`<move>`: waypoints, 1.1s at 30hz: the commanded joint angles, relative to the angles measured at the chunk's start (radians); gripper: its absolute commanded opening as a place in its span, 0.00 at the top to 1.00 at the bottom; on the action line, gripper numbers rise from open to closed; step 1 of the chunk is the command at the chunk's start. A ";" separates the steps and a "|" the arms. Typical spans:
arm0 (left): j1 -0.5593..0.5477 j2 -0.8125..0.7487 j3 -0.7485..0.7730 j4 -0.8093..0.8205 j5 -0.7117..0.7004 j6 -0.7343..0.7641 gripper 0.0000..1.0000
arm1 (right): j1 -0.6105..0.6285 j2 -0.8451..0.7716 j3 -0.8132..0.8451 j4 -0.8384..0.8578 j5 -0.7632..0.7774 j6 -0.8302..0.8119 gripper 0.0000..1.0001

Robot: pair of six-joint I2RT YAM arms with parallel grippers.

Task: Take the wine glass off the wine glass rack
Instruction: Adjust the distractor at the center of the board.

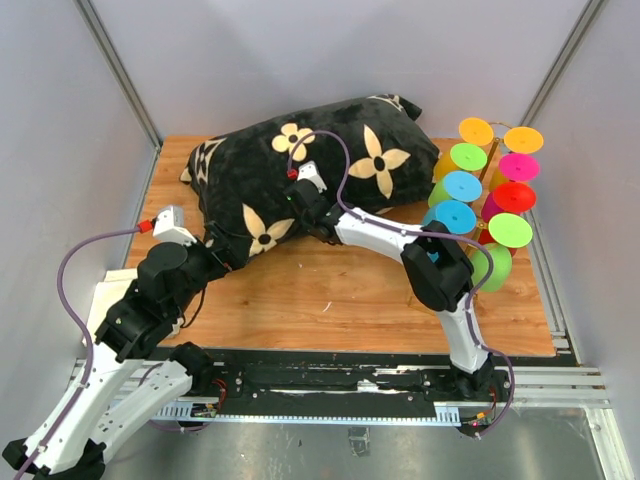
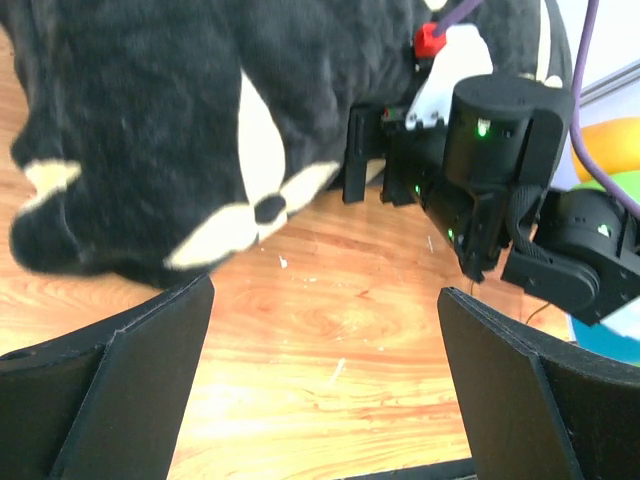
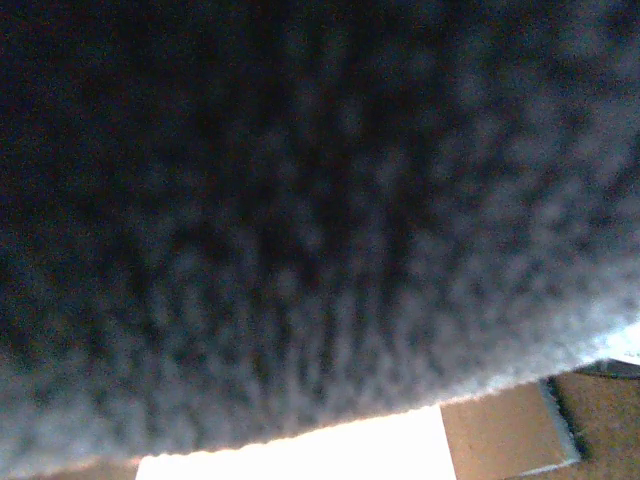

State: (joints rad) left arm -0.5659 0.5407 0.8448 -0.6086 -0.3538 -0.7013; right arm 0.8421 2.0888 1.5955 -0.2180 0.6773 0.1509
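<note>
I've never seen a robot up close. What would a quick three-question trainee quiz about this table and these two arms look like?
1. True or false: the colourful wine glasses hang on the rack at the right side of the table.
2. What is directly in front of the right gripper? A) the black flowered pillow B) the rack C) a wine glass
3. Fill in: the left gripper has its jaws ____, holding nothing.

Key: 1 true; 2 A; 3 open.
</note>
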 commanded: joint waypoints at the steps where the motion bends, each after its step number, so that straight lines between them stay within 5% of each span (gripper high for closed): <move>1: 0.002 -0.003 0.019 -0.045 -0.020 -0.021 0.00 | -0.042 0.108 0.116 0.113 0.018 -0.081 0.02; 19: 0.003 0.027 -0.084 0.025 0.084 -0.097 0.00 | -0.039 0.345 0.630 -0.105 -0.099 -0.088 0.02; 24: 0.003 0.040 -0.102 0.046 0.091 -0.104 0.00 | -0.028 0.258 0.602 -0.126 -0.163 -0.131 0.02; 33: 0.003 0.079 -0.130 0.082 0.057 -0.086 0.00 | 0.019 -0.128 0.209 -0.073 -0.347 -0.173 0.02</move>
State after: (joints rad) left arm -0.5659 0.5911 0.7208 -0.5739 -0.2687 -0.8055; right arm 0.8444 2.1559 1.9289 -0.3538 0.4595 -0.0090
